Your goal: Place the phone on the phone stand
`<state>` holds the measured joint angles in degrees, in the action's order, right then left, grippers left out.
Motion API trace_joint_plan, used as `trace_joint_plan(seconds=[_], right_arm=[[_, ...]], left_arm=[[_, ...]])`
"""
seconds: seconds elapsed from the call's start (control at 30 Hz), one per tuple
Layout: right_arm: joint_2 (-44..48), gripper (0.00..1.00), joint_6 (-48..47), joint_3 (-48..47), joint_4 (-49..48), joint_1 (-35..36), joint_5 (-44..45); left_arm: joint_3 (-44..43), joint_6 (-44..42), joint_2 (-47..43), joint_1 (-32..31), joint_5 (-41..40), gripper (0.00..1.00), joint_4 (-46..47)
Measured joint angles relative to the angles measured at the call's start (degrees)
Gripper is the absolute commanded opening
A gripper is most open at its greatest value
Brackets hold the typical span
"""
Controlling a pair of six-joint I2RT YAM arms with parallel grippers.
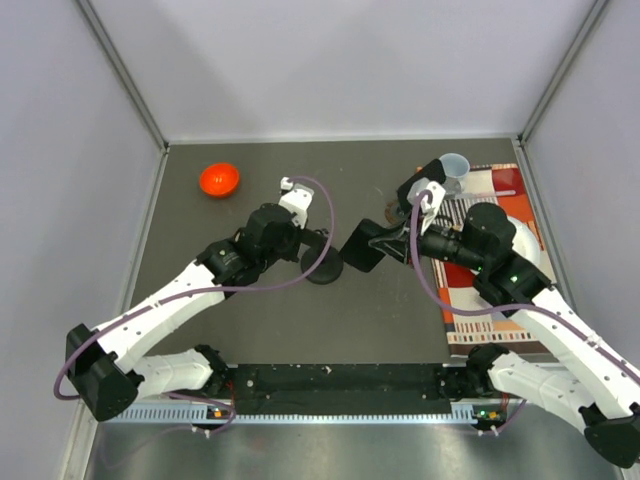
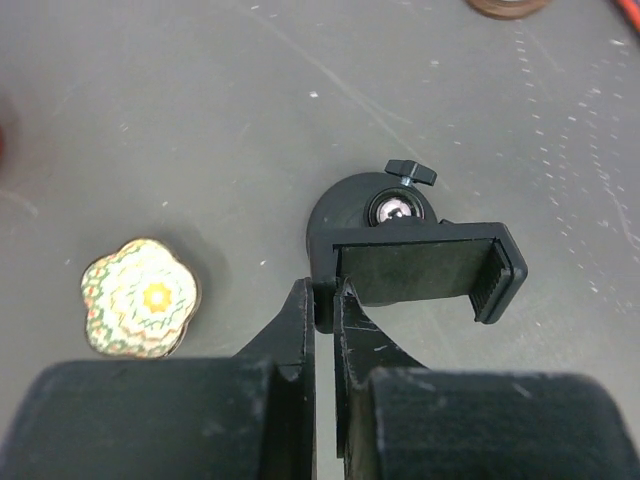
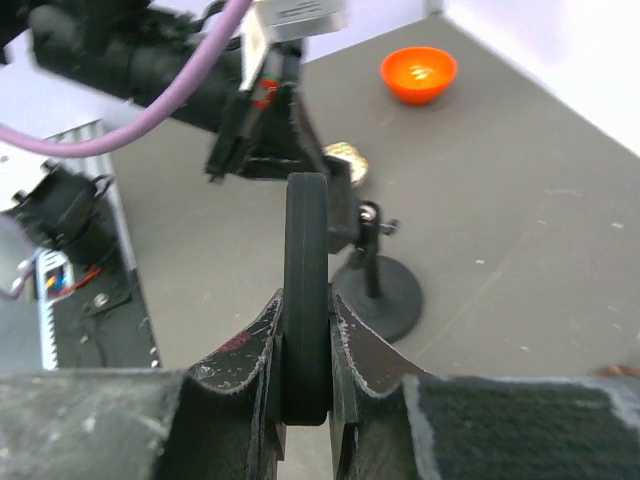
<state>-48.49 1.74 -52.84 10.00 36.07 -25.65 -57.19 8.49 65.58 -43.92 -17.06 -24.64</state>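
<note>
- The right gripper [image 3: 306, 308] is closed on the phone [image 3: 306, 230] and holds it edge-up above the table [image 1: 250, 320].
- The phone is near the stand [image 2: 430, 270], not on it.
- The left gripper [image 2: 322, 300] pinches one end of the stand's head, which has nothing in it.
- The stand's round base rests on the table.
- An orange bowl [image 1: 218, 180] lies well apart, far left.

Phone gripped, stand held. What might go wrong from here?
1. The right end effector holds the phone by one end only, edge-on; pressing it into the cradle may make it pivot or slip.
2. The left end effector pinches just one end of the head of the phone stand, so a push could twist the head or tip the base.
3. Both end effectors work close together and may collide.
</note>
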Motion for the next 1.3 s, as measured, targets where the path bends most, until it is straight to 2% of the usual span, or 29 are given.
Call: trace_joint_plan(seconds=[0.13, 0.3, 0.6, 0.87, 1.07, 1.3], right_arm=[[-1.7, 0.0, -1.9, 1.2, -1.3, 0.0, -9.6], [-4.3, 0.0, -1.8, 2.5, -6.3, 0.0, -17.6], [-12.2, 0.0, 4.0, 8.7, -27.9, 0.8, -31.3], [-21.1, 0.0, 5.0, 8.6, -39.5, 7.7, -31.3], [-23.8, 0.0, 3.6, 8.5, -42.3, 7.3, -30.4], [-26.8, 0.0, 5.2, 8.5, -48.1, 4.5, -35.6]], left_arm=[[0.1, -5.3, -0.2, 0.1, 8.0, 0.0, 0.9], [0.4, -9.6, -0.2, 0.0, 16.9, 0.0, 1.0], [2.3, -13.3, -0.4, 0.7, 22.2, 0.0, 4.6], [2.6, -14.5, -0.4, 0.9, 25.5, 0.0, 5.1], [3.1, -14.9, -0.6, 1.0, 27.1, 0.0, 5.6], [4.5, -15.9, -2.0, 1.2, 28.7, 0.0, 6.6]])
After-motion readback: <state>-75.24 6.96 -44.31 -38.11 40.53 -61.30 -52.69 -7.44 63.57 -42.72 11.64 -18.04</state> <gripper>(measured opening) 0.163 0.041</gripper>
